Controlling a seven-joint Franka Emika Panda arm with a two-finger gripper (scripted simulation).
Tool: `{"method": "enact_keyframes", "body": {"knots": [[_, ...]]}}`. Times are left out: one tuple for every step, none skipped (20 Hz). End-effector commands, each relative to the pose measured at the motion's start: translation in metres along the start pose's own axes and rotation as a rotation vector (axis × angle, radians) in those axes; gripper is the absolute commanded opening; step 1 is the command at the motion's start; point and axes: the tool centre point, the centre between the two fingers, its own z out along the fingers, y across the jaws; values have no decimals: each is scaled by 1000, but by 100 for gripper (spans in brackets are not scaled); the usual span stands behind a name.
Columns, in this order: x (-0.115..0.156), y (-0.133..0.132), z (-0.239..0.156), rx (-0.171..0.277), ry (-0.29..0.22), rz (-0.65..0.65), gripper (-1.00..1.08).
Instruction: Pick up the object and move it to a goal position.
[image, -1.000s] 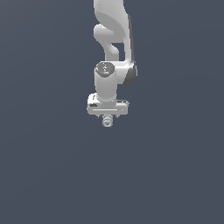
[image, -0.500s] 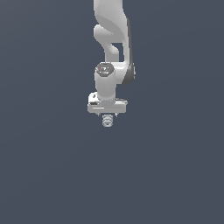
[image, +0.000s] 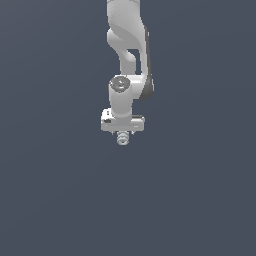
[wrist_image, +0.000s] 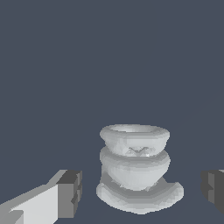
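In the wrist view the object (wrist_image: 134, 173), a pale grey piece of stacked ring-like ridges with a bowl-shaped top, sits between the two dark-padded fingers (wrist_image: 70, 193); a gap of background shows on each side of it, so the fingers stand open and touch nothing; in the exterior view the gripper (image: 122, 134) hangs from the white arm (image: 127, 55) with the object (image: 122, 138) just below its white bar, against plain dark grey.
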Motion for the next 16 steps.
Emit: {"method": "enact_keyframes", "body": {"knots": [[-1, 0, 12, 0, 0, 0, 100], [-1, 0, 17, 0, 0, 0, 100], [-1, 0, 21, 0, 0, 0, 100], [-1, 0, 24, 0, 0, 0, 100], [-1, 0, 27, 0, 0, 0, 100], [-1, 0, 30, 0, 0, 0, 100], [-1, 0, 31, 0, 0, 0, 100], [-1, 0, 32, 0, 0, 0, 100], [-1, 0, 33, 0, 0, 0, 100], [-1, 0, 33, 0, 0, 0, 100], [-1, 0, 33, 0, 0, 0, -100], [-1, 0, 33, 0, 0, 0, -100], [-1, 0, 33, 0, 0, 0, -100], [-1, 0, 33, 0, 0, 0, -100], [-1, 0, 33, 0, 0, 0, -100], [-1, 0, 33, 0, 0, 0, -100]]}}
